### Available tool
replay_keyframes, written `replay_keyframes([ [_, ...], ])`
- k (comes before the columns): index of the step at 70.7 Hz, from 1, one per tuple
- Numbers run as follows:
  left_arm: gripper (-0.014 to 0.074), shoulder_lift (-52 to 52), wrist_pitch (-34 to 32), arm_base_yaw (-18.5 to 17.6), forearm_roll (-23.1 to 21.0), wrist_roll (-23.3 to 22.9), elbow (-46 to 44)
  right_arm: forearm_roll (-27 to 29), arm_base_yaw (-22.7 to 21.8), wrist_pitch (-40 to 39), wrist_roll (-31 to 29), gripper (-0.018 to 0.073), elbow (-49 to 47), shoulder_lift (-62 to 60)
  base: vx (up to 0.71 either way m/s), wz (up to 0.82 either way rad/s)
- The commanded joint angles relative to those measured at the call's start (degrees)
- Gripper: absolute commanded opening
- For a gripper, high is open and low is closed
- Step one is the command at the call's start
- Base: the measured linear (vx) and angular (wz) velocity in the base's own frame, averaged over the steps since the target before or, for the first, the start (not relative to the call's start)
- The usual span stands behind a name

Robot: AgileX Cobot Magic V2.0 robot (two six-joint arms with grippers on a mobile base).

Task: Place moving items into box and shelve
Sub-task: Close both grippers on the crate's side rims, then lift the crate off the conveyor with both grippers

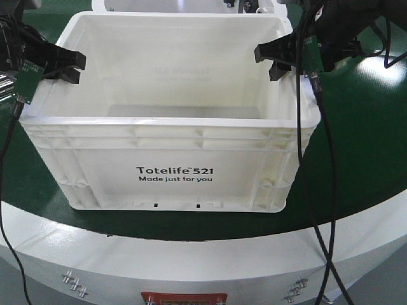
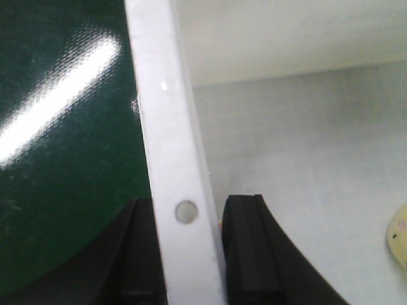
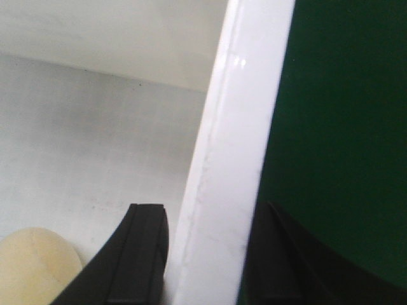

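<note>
Left gripper [image 1: 76,68] sat astride the left wall of the box [image 1: 95,165]. One black finger [image 2: 251,254] was inside and the other outside, both flat against the white rim. I logged it as clamped on that wall.

Right gripper [image 1: 265,62] straddled the right wall the same way. Its inner finger [image 3: 143,254] was inside the box and its outer one over the table. The rim filled the gap between them, so I noted it as closed on the wall too.

Box: upright, open top, long printed side ("Totelife 521 Made just for you") toward the front camera. It stood on the green table top [image 1: 362,146].

Contents: the left wrist view caught a pale yellow item [image 2: 399,238] on the box floor at the frame's right edge. The right wrist view caught a cream rounded item [image 3: 32,267] on the floor just beside the inner finger. I could not tell whether these were one toy or two. The front view hid the floor.

Surroundings: a black cable [image 1: 297,121] hung from the right arm across the box's right corner. A white curved base [image 1: 51,254] ringed the table, with a red plate [image 1: 184,297] at its bottom edge.
</note>
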Motion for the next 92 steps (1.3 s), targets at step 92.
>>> replay_keyframes([
  [92,-0.0020,-13.4,-2.7,-0.3,-5.2,1.8,-1.6,3.4,0.1,-0.6,-2.0,-0.0012,-1.8,-14.6,0.00,0.00],
])
